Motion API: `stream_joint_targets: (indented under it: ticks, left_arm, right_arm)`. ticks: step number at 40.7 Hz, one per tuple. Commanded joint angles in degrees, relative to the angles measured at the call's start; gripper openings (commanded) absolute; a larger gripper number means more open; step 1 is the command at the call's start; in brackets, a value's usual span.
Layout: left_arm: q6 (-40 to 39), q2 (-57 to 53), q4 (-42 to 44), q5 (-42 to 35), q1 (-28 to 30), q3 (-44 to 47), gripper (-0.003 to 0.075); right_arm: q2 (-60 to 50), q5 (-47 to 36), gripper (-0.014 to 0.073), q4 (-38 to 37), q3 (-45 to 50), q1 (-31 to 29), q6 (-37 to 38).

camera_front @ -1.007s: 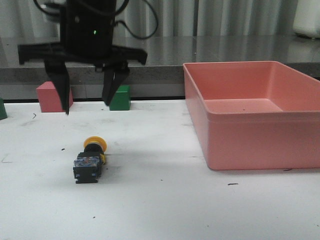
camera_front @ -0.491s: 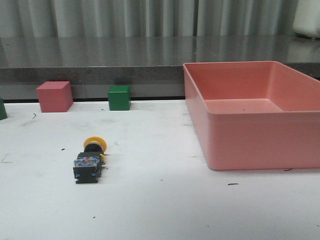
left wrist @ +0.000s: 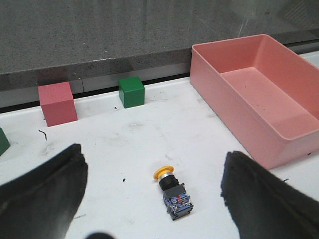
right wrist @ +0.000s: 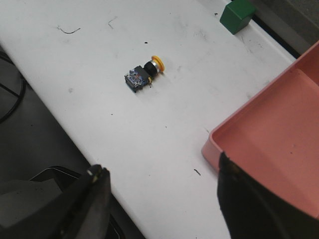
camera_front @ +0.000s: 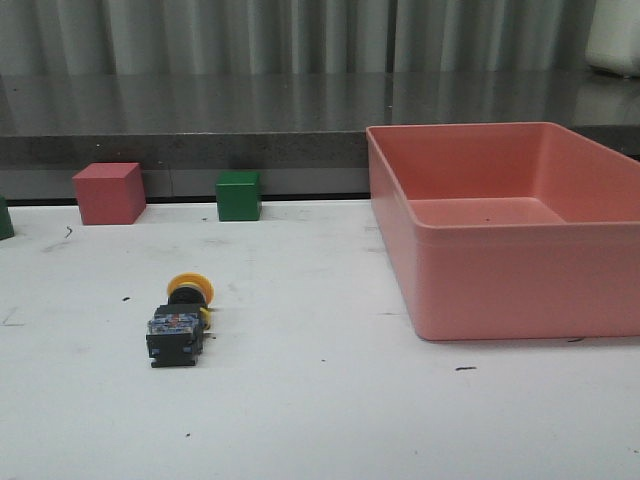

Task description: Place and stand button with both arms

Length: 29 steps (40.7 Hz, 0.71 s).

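The button point(camera_front: 180, 322) lies on its side on the white table, yellow cap toward the back and black base toward the front. Neither gripper shows in the front view. In the left wrist view the button point(left wrist: 173, 193) lies well below and between the fingers of my left gripper point(left wrist: 153, 164), which is open and empty, high above the table. In the right wrist view the button point(right wrist: 143, 73) lies far from my right gripper point(right wrist: 162, 174), which is open and empty above the table's front edge beside the bin.
A large pink bin point(camera_front: 520, 280) stands on the right of the table. A pink cube point(camera_front: 108, 193) and a green cube point(camera_front: 239, 195) stand along the back edge. A dark green object point(camera_front: 4, 218) shows at the far left edge.
A moment ago my open right gripper hung over the back of the table above the button in the front view. It has since gone up out of that view. The button has not moved.
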Motion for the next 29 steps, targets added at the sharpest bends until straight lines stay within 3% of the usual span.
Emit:
stream_joint_targets:
  ticks: [1,14,29]
  left_arm:
    - [-0.24,0.29,-0.38,-4.64,-0.44,-2.17,0.0545]
    - [-0.24,0.29,-0.38,-4.64,-0.44,-2.17,0.0545]
    - [-0.24,0.29,-0.38,-4.85,-0.44,-2.17,0.0545]
  right_arm:
    - [-6.77,-5.51,0.0477,-0.25,4.27,-0.02,-0.57]
    - [-24.86,-7.73,0.0477,-0.25,17.97,-0.02,-0.57]
    - [-36.64,-7.79,0.0477,-0.25,23.49,-0.02,-0.57]
